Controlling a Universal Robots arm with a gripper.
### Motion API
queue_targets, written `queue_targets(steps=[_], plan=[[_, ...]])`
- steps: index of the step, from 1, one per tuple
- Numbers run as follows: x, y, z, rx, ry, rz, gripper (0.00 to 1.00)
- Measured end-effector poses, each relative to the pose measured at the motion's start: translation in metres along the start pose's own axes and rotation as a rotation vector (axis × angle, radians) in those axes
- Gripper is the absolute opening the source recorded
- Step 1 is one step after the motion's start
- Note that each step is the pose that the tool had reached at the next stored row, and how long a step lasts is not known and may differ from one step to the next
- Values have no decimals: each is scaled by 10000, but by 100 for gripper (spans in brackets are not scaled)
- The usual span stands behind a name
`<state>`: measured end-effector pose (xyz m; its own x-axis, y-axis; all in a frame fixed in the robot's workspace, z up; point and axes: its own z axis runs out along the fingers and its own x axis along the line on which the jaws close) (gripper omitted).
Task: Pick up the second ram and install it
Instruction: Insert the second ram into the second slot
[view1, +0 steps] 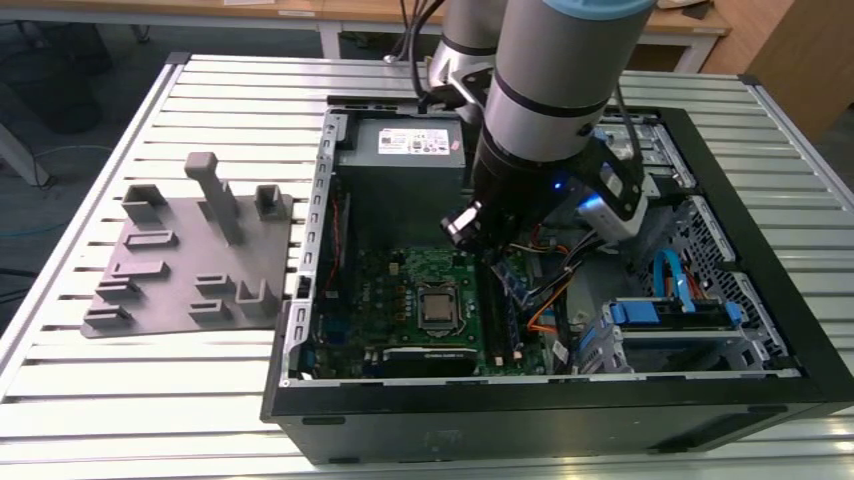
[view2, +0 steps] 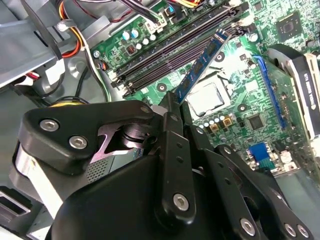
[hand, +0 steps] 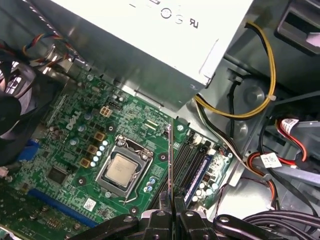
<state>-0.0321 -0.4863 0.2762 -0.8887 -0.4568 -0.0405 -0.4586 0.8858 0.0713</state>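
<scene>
1. Your hand (view2: 172, 106) is clamped on the second ram (view2: 202, 62), and the strip sticks out beyond the fingertips.
2. You hold the strip on its edge above the motherboard (hand: 65, 125), probably so that its contact edge can meet a slot.
3. It hovers over the memory slots (view2: 165, 55), not yet seated. In the exterior view these lie at 3 o'clock from the processor socket (view1: 438, 305).
4. The grey tray (view1: 187, 250) rests on the tabletop (view1: 80, 400), at 9 o'clock from the computer case (view1: 534, 410).
</scene>
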Motion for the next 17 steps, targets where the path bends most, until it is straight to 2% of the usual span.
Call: queue_targets(steps=[10, 17], plan=[[0, 0, 3, 32, -55, 770, 11], [0, -1, 8, 61, -108, 1505, 11]])
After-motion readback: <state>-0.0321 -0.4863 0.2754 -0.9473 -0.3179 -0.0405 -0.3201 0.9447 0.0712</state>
